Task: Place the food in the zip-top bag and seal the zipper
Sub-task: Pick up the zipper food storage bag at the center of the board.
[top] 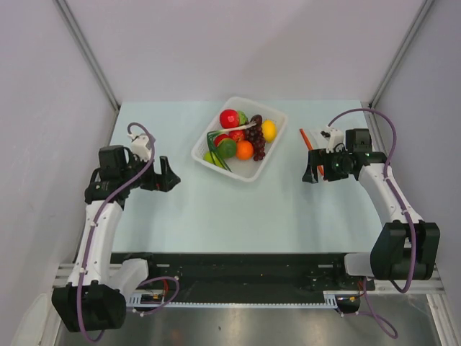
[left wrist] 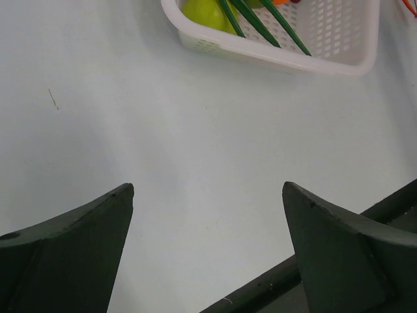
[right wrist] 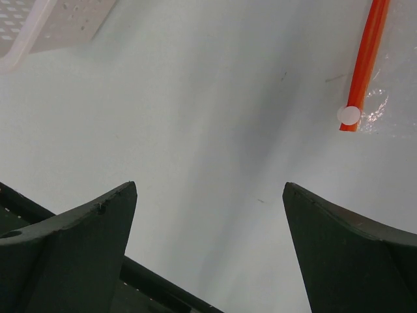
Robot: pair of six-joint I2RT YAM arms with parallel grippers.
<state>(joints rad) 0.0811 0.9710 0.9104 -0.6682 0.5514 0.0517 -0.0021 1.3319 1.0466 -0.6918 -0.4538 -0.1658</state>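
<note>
Two robot arms reach over a pale blue-green bench (top: 238, 216) from mounts at its near edge. The left claw (top: 167, 176) hangs above bare bench with its fingers spread wide and nothing between them, and its wrist camera confirms the open gap (left wrist: 207, 188). The right claw (top: 310, 173) is spread just as wide and also grips nothing, with only bench surface showing between its dark fingers (right wrist: 210, 186).

Just beside the right claw lies the clear, floppy zip-top bag (right wrist: 397, 78), flat on the bench and largely hidden under the arm in the overhead view. Its thin orange-red zipper strip (top: 305, 138) runs along the mouth edge, with a small white round tab (right wrist: 349, 115) at the end of the strip (right wrist: 366, 59). Whether the zipper is pressed closed cannot be told.

Farther back, between the two arms, a white perforated rectangular plastic tray (top: 268, 160) sits at an angle, well apart from the bag. All the food is in it: a red apple (top: 229, 118), a yellow lemon (top: 269, 130), an orange (top: 245, 150), a green fruit (top: 227, 148), a dark purple grape bunch (top: 256, 137) and a green onion (top: 218, 155). The left wrist camera catches the tray's near corner (left wrist: 280, 59), with the green onion's leaves lying beside a yellow-green fruit (left wrist: 205, 13).
</note>
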